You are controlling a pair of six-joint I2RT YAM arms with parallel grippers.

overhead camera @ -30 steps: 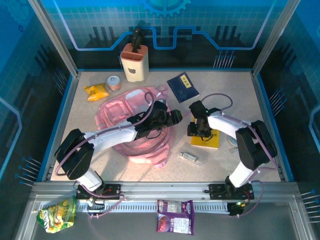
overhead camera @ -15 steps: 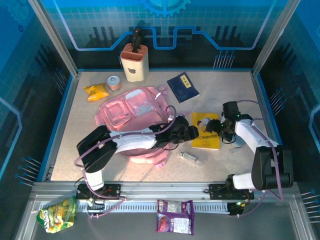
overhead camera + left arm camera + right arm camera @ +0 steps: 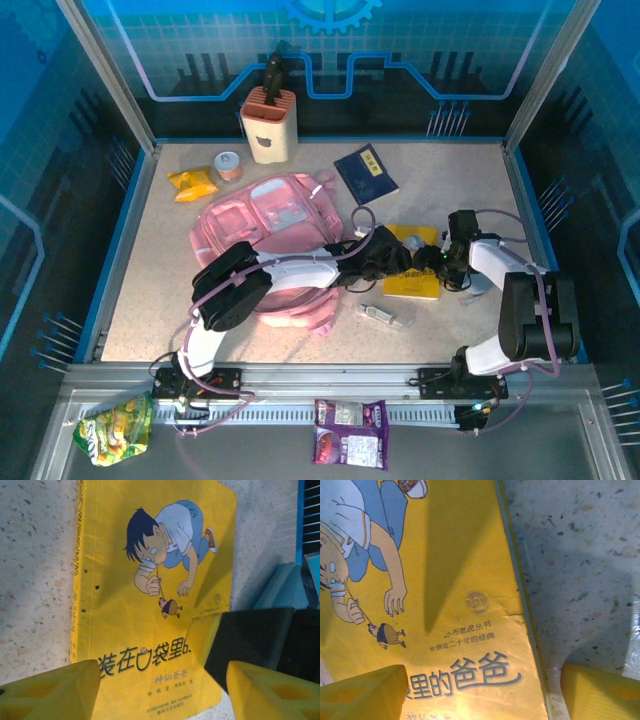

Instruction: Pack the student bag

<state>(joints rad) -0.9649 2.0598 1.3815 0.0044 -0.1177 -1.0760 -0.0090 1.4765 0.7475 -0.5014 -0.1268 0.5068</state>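
The student bag [image 3: 262, 222], soft and pink, lies flat at the table's middle left. To its right a yellow picture book [image 3: 412, 285] lies flat, cover up. My left arm reaches past the bag, and my left gripper [image 3: 398, 260] hangs over the book's left half. In the left wrist view the book [image 3: 150, 600] lies below the open left gripper [image 3: 160, 695], which has nothing between its fingers. My right gripper [image 3: 438, 262] faces it from the right. In the right wrist view the open right gripper [image 3: 482, 695] straddles the edge of the book [image 3: 445, 605].
A dark blue book [image 3: 365, 173] lies behind the yellow one. A beige holder [image 3: 268, 125], a small jar [image 3: 228, 165] and a yellow snack pack [image 3: 193, 183] stand at the back left. A small clear item [image 3: 380, 315] lies in front of the book.
My left gripper has swung from over the bag rightwards to the yellow book. My right gripper has moved off the book to its right side and turned to face it.
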